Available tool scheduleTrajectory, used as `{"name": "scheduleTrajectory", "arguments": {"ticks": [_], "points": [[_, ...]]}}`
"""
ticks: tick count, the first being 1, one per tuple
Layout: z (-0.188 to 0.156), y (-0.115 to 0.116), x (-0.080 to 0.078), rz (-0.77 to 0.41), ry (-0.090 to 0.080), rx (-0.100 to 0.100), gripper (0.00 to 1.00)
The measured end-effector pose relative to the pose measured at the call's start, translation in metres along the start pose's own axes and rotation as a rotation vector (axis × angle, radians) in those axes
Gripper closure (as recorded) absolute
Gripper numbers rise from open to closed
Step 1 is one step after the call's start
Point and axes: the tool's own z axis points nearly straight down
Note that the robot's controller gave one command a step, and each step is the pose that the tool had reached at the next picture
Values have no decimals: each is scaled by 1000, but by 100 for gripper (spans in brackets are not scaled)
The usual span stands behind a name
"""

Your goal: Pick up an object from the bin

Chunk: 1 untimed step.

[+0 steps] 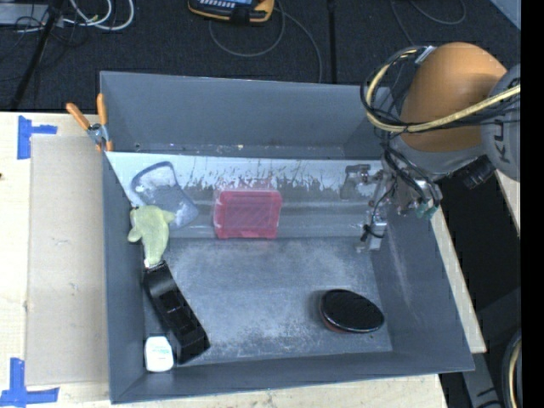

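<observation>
Grey metal bin (255,126), floor scuffed pale, with six loose things lying in it. Arm (508,138) enters from the right, its wrist under an orange cover (446,87) with cables (378,87) looped round it. Gripper (371,232) hangs low at the right rear of the bin, close to the foot of the back wall, over bare floor; cannot tell from this view whether it is spread or closed. Pink block (246,213), flat and rectangular, lies at the middle rear against the back wall, well to the left of the gripper. Black bar (174,311), long and boxy, lies slantwise along the left wall toward the front left corner. Black disc (351,311), flat and oval in this view, lies at the front right, nearest to the gripper but clearly apart from it. Clear wrap (155,184) sits crumpled in the left rear corner. Green rag (151,232) lies just in front of the wrap, its lower end at the bar's rear end. White cap (159,353) sits at the bar's front end, touching it or just beside it.
</observation>
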Motion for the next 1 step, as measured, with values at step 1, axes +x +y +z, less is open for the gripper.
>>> {"name": "scheduleTrajectory", "arguments": {"ticks": [1], "points": [[-5,0,-1,-2,-7,1,0]]}}
